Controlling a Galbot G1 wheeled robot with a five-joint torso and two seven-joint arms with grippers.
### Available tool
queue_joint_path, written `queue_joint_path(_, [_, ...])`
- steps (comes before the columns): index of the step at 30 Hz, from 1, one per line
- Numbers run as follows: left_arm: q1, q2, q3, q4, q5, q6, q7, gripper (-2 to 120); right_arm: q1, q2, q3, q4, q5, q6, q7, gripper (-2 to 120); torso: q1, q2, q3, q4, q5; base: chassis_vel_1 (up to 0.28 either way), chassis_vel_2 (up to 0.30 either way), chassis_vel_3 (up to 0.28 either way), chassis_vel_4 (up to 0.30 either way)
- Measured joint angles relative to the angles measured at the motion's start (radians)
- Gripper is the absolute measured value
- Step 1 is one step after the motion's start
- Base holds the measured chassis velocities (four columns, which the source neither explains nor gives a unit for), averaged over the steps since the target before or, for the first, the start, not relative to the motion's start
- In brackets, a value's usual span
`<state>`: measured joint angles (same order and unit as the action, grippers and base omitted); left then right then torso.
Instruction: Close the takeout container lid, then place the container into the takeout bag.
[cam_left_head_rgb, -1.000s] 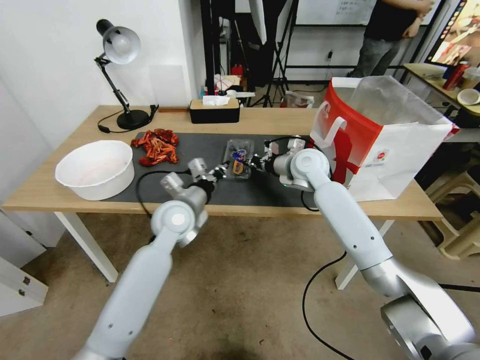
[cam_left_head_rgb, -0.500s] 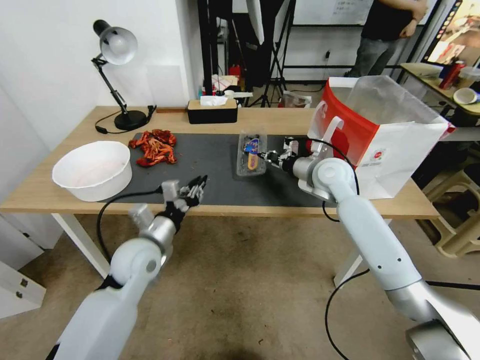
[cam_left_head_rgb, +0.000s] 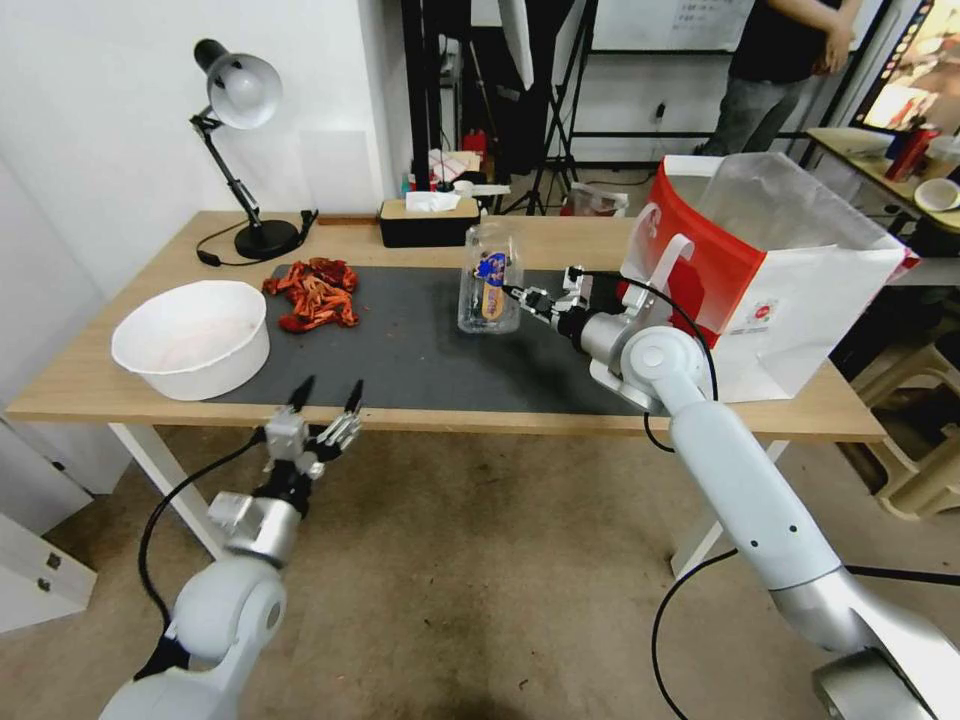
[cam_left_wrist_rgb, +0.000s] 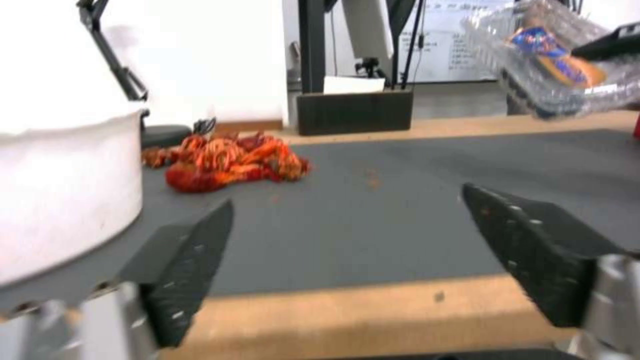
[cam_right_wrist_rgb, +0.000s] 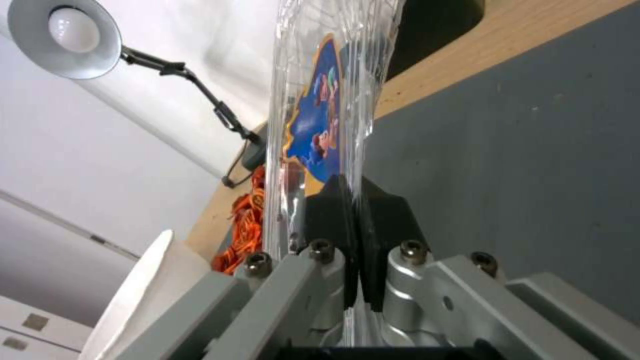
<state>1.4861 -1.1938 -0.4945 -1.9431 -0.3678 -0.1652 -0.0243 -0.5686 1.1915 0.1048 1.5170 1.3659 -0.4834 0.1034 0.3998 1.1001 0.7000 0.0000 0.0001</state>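
Nearest the camera, at the lower left of the head view, the left end effector (cam_left_head_rgb: 326, 395) is held level in front of the front edge of the table (cam_left_head_rgb: 120, 375), its two dark fingers (cam_left_wrist_rgb: 190, 260) spread wide with nothing between them. In the left wrist view the bases of both fingers run out of frame. Farther in, at the centre of the head view, the right end effector (cam_left_head_rgb: 510, 293) has its fingers pressed together on the edge of the takeout container (cam_left_head_rgb: 489, 292), pinching the clear plastic and holding it clear of the dark mat (cam_left_head_rgb: 400, 340). The container stands on edge, its long axis near upright, its flat face toward the camera; a blue and orange label shows through, but the rest of the contents are hard to make out. Whether the lid is fully latched cannot be told. At the right, the takeout bag (cam_left_head_rgb: 790, 300) stands open on the table just beyond the right arm.
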Motion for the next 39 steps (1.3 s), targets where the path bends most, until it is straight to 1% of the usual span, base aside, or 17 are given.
queue_joint_path(4, [0.022,-0.015,0.000,-0.004,0.002,0.000,-0.005,99,-0.004,-0.003,0.000,0.007,-0.004,0.008,-0.010,0,0.000,0.000,0.000,-0.0001,-0.0001,0.000,0.000,0.000,0.000])
queue_joint_path(10, [0.040,-0.020,0.001,-0.010,0.004,-0.002,-0.006,100,-0.008,-0.010,0.001,0.022,-0.029,0.040,-0.041,0,0.000,0.000,0.000,-0.0001,-0.0001,0.000,0.000,0.000,0.000])
queue_joint_path(12, [0.049,-0.023,-0.002,-0.007,0.007,-0.013,-0.005,100,-0.007,-0.024,0.009,0.055,-0.131,0.092,-0.083,0,0.000,0.000,0.000,-0.0002,0.0000,0.000,0.000,0.000,0.000])
queue_joint_path(14, [0.051,-0.023,-0.002,-0.007,0.007,-0.014,-0.005,100,-0.005,-0.027,0.012,0.063,-0.151,0.103,-0.086,0,0.000,0.000,0.000,-0.0001,0.0000,0.000,0.000,0.000,0.000])
queue_joint_path(16, [0.060,-0.025,-0.004,-0.007,0.006,-0.016,-0.003,100,0.016,-0.053,0.030,0.122,-0.224,0.168,-0.075,0,0.000,0.000,0.000,0.0000,-0.0002,0.000,0.000,0.000,0.000])
queue_joint_path(17, [0.060,-0.025,-0.004,-0.007,0.006,-0.016,-0.003,100,0.016,-0.053,0.030,0.122,-0.224,0.168,-0.075,0,0.000,0.000,0.000,0.0000,-0.0002,0.000,0.000,0.000,0.000])
queue_joint_path(19, [0.068,-0.027,-0.005,-0.007,0.005,-0.018,-0.003,100,0.037,-0.094,0.047,0.192,-0.271,0.225,-0.008,0,0.000,0.000,0.000,0.0000,0.0000,0.000,0.000,0.000,0.000])
queue_joint_path(21, [0.070,-0.028,-0.006,-0.007,0.005,-0.019,-0.003,100,0.042,-0.108,0.053,0.210,-0.283,0.238,0.018,0,0.000,0.000,0.000,0.0000,-0.0001,0.000,0.000,0.000,0.000])
queue_joint_path(23, [0.077,-0.030,-0.007,-0.008,0.003,-0.021,-0.003,100,0.053,-0.169,0.086,0.286,-0.322,0.267,0.146,0,0.000,0.000,0.000,0.0000,0.0002,0.000,0.000,0.000,0.000])
queue_joint_path(24, [0.077,-0.030,-0.007,-0.008,0.003,-0.021,-0.003,100,0.053,-0.169,0.086,0.286,-0.322,0.267,0.146,0,0.000,0.000,0.000,0.0000,0.0002,0.000,0.000,0.000,0.000])
queue_joint_path(27, [0.084,-0.032,-0.003,-0.009,0.002,-0.026,-0.003,100,0.032,-0.251,0.142,0.356,-0.351,0.266,0.254,0,0.000,0.000,0.000,-0.0002,-0.0002,0.000,0.000,0.000,0.000])
queue_joint_path(28, [0.084,-0.032,-0.003,-0.009,0.002,-0.026,-0.003,100,0.032,-0.251,0.142,0.356,-0.351,0.266,0.254,0,0.000,0.000,0.000,-0.0002,-0.0002,0.000,0.000,0.000,0.000])
queue_joint_path(29, [0.085,-0.033,0.000,-0.009,0.001,-0.026,-0.003,100,0.016,-0.285,0.168,0.381,-0.357,0.254,0.284,0,0.000,0.000,0.000,-0.0002,0.0007,0.000,0.000,0.000,0.000])
queue_joint_path(31, [0.085,-0.034,0.006,-0.009,0.001,-0.026,-0.003,100,-0.023,-0.346,0.226,0.424,-0.359,0.236,0.329,0,0.000,0.000,0.000,-0.0002,0.0000,0.000,0.000,0.000,0.000])
queue_joint_path(32, [0.085,-0.034,0.006,-0.009,0.001,-0.026,-0.003,100,-0.023,-0.346,0.226,0.424,-0.359,0.236,0.329,0,0.000,0.000,0.000,-0.0002,0.0000,0.000,0.000,0.000,0.000])
queue_joint_path(35, [0.081,-0.035,0.019,-0.012,-0.001,-0.024,-0.004,100,-0.089,-0.414,0.318,0.462,-0.357,0.216,0.363,0,0.000,0.000,0.000,-0.0004,-0.0004,0.000,0.000,0.000,0.000])
queue_joint_path(39, [0.079,-0.035,0.029,-0.022,-0.001,-0.016,-0.004,100,-0.159,-0.447,0.386,0.485,-0.307,0.198,0.386,0,0.000,0.000,0.000,-0.0002,0.0002,0.000,0.000,0.000,0.000])
